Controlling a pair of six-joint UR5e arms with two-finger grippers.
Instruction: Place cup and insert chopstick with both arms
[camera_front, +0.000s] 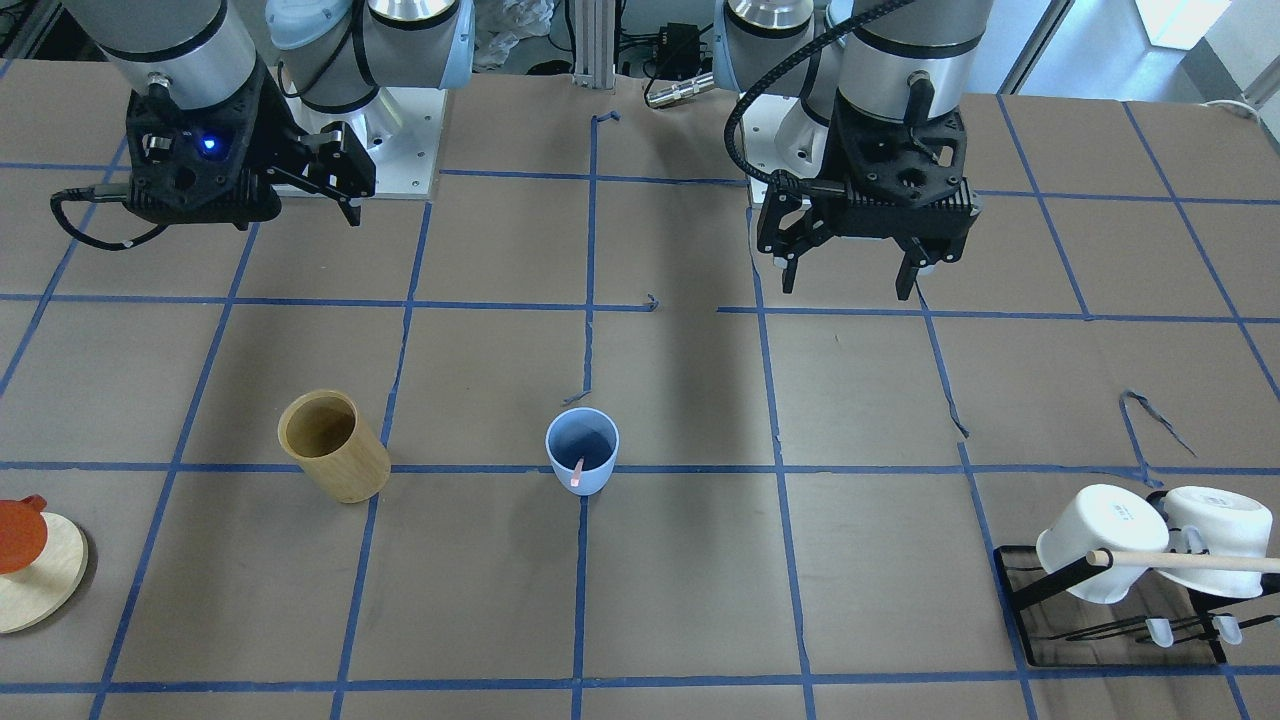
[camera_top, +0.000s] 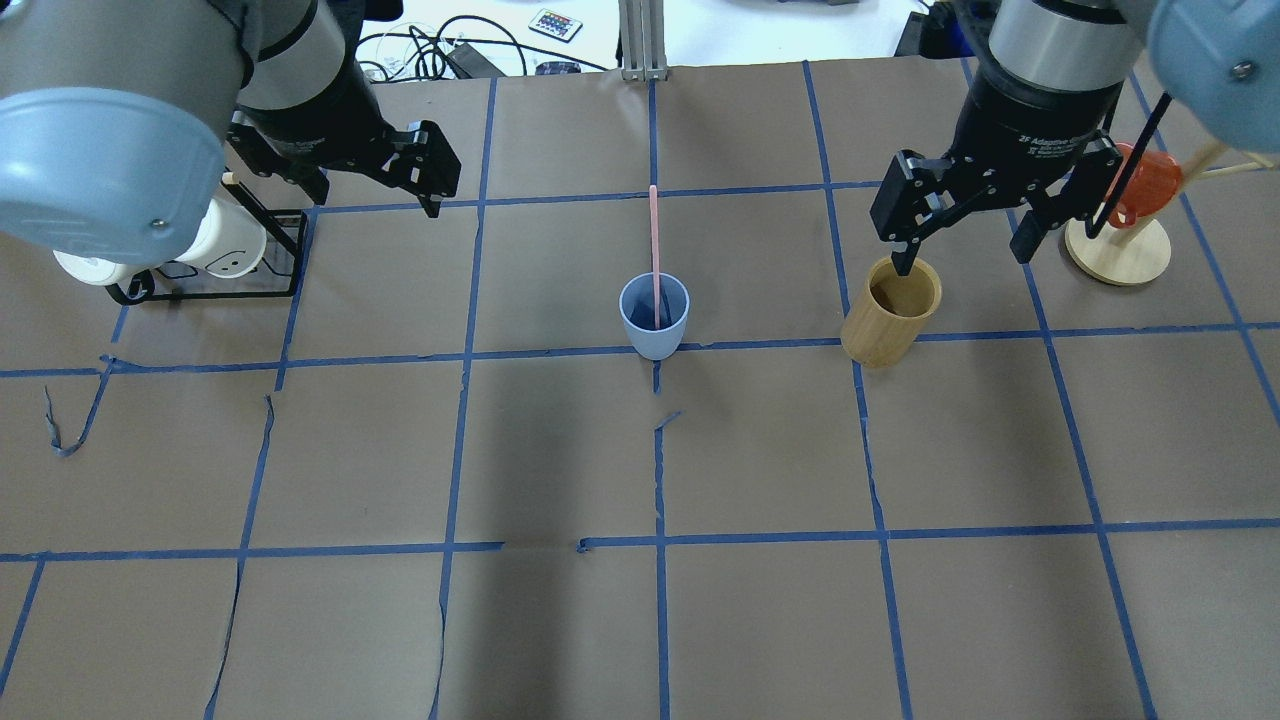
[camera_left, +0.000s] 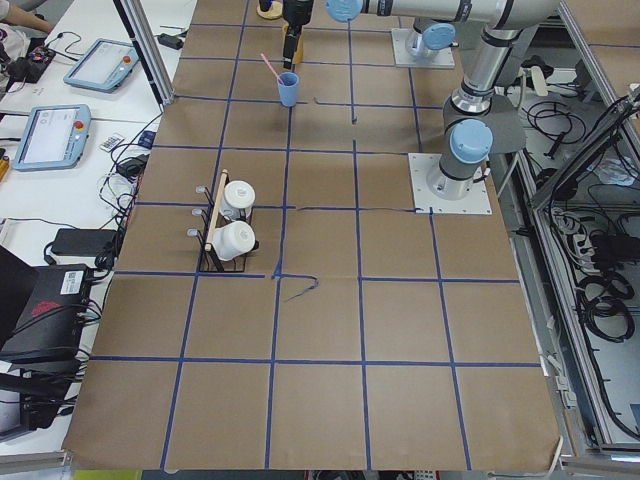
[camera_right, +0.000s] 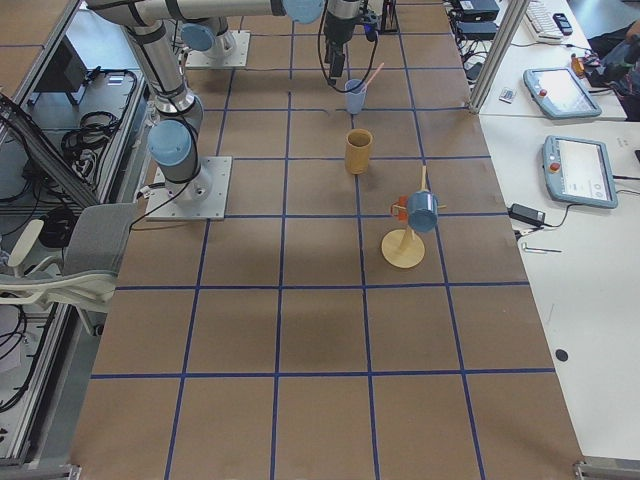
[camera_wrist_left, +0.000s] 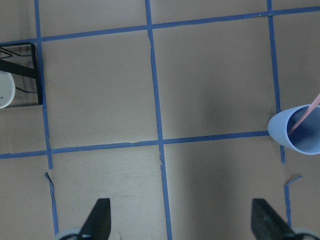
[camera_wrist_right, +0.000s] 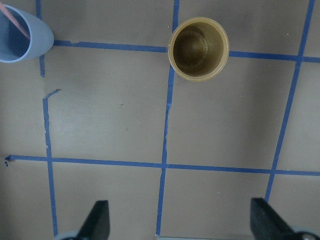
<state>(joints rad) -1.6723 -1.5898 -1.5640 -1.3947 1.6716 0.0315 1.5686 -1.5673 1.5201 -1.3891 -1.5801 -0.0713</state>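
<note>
The surface (camera_top: 560, 460) is covered in brown paper and ruled into squares by blue tape (camera_top: 760, 541) (loose and curling at a few spots). A blue cup (camera_top: 654, 318) stands upright on the centre line, just beyond a crossing. To the robot's right, a bamboo cup (camera_top: 890, 312) stands upright at another crossing. Farther right, near it, sits the round base of a wooden stand (camera_top: 1118, 258). On the robot's left, well apart from both cups, rests a black rack (camera_front: 1070, 640). A pale mounting plate (camera_left: 425, 205) lies flat at the robot's edge under the left arm, with another under the right.
</note>
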